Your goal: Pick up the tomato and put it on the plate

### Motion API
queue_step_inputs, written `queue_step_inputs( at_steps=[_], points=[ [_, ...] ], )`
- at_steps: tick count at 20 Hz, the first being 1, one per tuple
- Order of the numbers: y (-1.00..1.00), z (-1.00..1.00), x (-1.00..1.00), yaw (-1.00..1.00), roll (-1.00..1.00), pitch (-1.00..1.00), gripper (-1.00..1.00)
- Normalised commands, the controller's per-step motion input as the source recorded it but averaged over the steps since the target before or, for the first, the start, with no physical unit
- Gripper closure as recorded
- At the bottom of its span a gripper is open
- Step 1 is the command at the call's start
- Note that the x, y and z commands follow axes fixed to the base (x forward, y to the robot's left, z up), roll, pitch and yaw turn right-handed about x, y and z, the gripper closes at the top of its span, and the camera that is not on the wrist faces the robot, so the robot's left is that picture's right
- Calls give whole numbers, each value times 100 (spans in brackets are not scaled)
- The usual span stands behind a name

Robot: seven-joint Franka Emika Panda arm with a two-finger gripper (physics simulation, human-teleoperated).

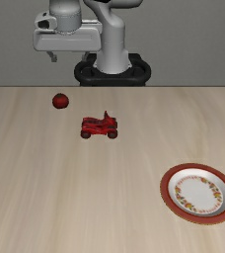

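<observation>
We found the task at its very start, with the reach toward the tomato (60, 100) not yet made. The tomato lay on the worktop (45, 198), near its far edge and toward the exterior view's left, with nothing touching it. The gripper (49, 53) hung high above that end of the worktop, close in front of the robot's base (110, 69) and well apart from the tomato. We could not tell whether it was spread or closed, as it sat side-on to us.

A red toy car (100, 126) stood near the tomato, a little forward of it and toward the exterior view's right, with a clear gap between the two. The plate (198, 192), white with a red rim and a patterned ring, sat well apart from both, at the near corner on the exterior view's right, and carried nothing.

We judged that the next move called for bringing the gripper down over the tomato and centring on it before closing. The tomato was round and looked apt to roll if nudged off-centre. The carry to the plate would then run diagonally across the worktop, so we thought the lift should clear the toy car.
</observation>
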Motion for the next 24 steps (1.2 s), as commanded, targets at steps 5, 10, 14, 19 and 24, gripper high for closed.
queue_step_inputs(
  at_steps=[5, 10, 14, 19, 24],
  points=[
    [-100, 0, 0, 0, 0, 0, -100],
    [0, 0, -100, 0, 0, 0, -100],
    [0, 0, -100, 0, 0, 0, -100],
    [0, -80, 20, 0, 0, 0, -100],
    [0, -100, 0, 0, 0, 0, -100]
  ],
)
